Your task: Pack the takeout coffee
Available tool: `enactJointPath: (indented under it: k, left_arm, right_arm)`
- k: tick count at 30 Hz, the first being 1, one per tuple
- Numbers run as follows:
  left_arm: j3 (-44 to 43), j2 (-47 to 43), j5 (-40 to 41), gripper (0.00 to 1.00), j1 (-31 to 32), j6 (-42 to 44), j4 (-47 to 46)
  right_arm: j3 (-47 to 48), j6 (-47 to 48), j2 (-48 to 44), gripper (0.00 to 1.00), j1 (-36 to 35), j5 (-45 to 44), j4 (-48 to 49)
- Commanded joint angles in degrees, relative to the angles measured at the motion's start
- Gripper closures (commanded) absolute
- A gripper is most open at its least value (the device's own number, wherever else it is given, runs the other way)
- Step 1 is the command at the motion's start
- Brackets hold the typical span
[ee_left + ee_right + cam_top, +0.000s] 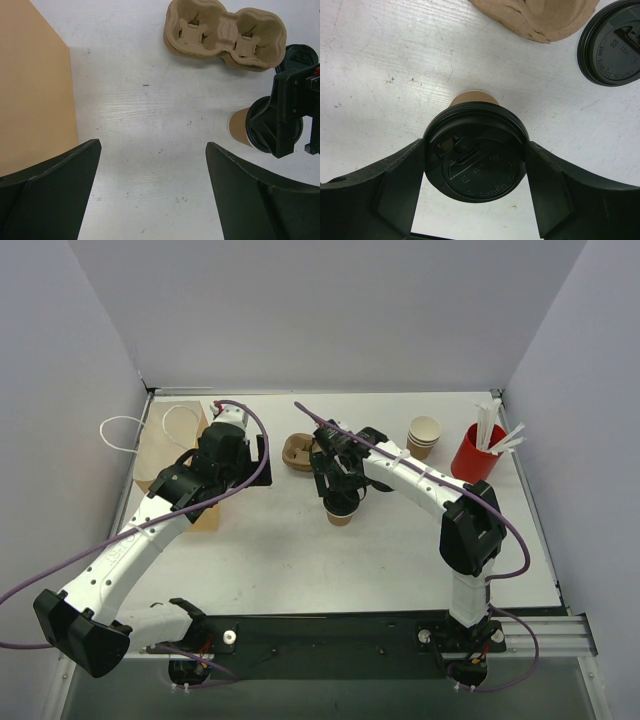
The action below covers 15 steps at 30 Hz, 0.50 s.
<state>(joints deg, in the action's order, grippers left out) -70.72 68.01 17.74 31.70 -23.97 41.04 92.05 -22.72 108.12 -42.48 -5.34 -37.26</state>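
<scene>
One coffee cup [239, 128], lidded, upright on worktop [140, 100], near carrier [225, 32]. Clamped on its lid rim: right gripper [475, 155]. Apart and empty, beside paper bag [30, 85]: left gripper [151, 145]. Step in hand, by judgement: grasp made, transfer to carrier pending. Next, likely: straight lift, travel to an empty slot, clear of spare lid [612, 47], level lowering.

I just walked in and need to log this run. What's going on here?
The right gripper is closed on the lidded cup, beside the empty carrier. The left gripper hangs open over the table next to the paper bag, holding nothing. The cup is not yet in a slot.
</scene>
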Motion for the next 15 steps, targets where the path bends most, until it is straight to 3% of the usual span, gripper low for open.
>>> enactJointPath:
  k: [1,15]
  left_arm:
    - [0.05,-1.74,-0.16,0.03,-0.5,-0.2,-1.13]
    - [-0.3,-1.56,-0.42,0.03,-0.59,-0.2,-0.96]
  right_arm:
    - [1.82,-0.83,-2.03,0.34,-0.59,-1.86,-2.12]
    - [3.05,-0.66,-3.44,0.34,-0.59,-2.13,-2.47]
